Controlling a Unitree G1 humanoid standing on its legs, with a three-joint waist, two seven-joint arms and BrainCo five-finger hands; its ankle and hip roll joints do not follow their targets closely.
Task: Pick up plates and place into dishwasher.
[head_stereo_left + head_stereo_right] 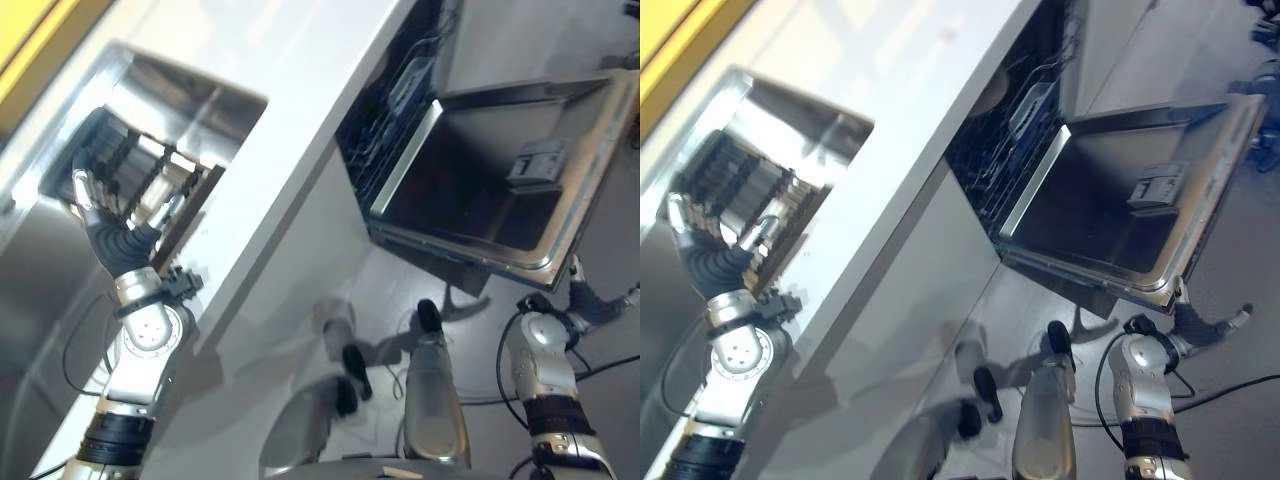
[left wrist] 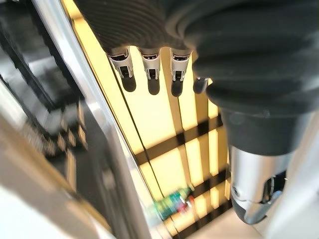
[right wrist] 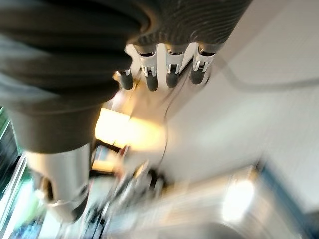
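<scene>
A dish rack (image 1: 160, 180) stands in the steel sink (image 1: 215, 100), with plates (image 1: 105, 140) upright in its slots. My left hand (image 1: 100, 220) is raised in front of the rack, close to the plates. Its fingers (image 2: 149, 74) are straight and hold nothing. The dishwasher's door (image 1: 480, 180) lies open at the right, and the wire rack (image 1: 390, 110) shows inside. My right hand (image 1: 592, 300) is low beside the door's near corner, and its fingers (image 3: 169, 69) are relaxed and empty.
A white counter (image 1: 300, 130) runs between the sink and the dishwasher, with its white front panel (image 1: 290, 260) below. The detergent compartment (image 1: 540, 165) sits on the door's inner face. Grey floor (image 1: 610, 250) lies beyond the door.
</scene>
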